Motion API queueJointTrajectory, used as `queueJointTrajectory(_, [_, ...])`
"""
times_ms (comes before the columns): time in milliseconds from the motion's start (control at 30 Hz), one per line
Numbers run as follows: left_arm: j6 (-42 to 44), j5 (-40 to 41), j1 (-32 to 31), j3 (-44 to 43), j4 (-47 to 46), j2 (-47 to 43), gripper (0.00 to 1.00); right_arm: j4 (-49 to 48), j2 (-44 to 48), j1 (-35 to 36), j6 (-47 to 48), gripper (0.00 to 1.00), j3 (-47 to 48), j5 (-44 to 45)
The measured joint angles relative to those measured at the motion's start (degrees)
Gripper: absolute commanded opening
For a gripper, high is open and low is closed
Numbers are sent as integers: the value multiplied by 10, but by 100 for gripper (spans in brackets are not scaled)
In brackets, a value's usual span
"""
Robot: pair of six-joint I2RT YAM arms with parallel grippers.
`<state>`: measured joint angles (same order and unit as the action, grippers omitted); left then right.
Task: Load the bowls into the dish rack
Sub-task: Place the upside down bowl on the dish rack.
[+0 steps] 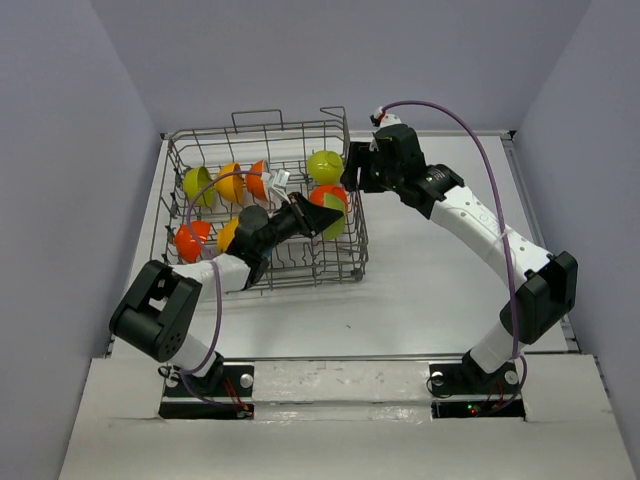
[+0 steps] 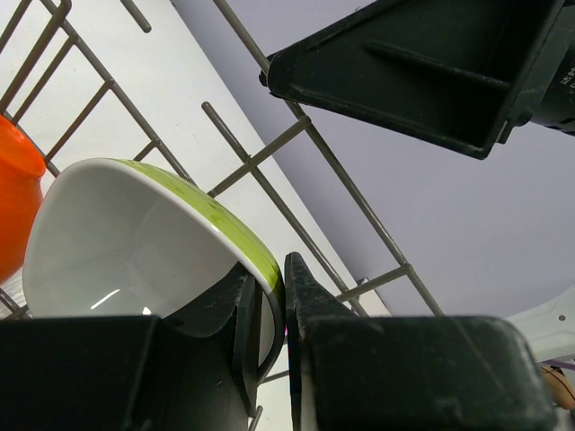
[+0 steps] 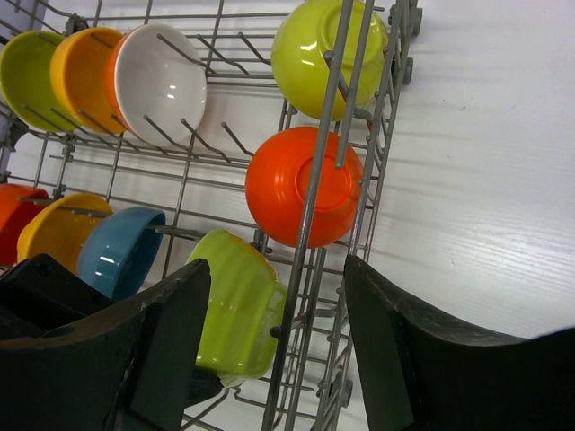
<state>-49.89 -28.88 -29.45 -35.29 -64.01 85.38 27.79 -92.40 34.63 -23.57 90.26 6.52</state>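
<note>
Lime-green bowl (image 2: 117,242) has its rim clamped between the left jaws.

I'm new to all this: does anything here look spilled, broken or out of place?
Nothing stands out. The bowls stand on edge in the dish rack, none broken or toppled. One green bowl is pinched at its rim by the left gripper.

Overhead view; both wrist views close on dish rack (image 1: 345,255)
</note>
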Motion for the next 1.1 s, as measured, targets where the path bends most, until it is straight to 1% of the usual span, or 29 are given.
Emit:
queueJointTrajectory(733, [19,29,-27,-4,7,20,0,0,0,0,0,67,0,5])
queueJointTrajectory(1100, [27,38,-29,-4,14,30,0,0,0,0,0,67,0,5])
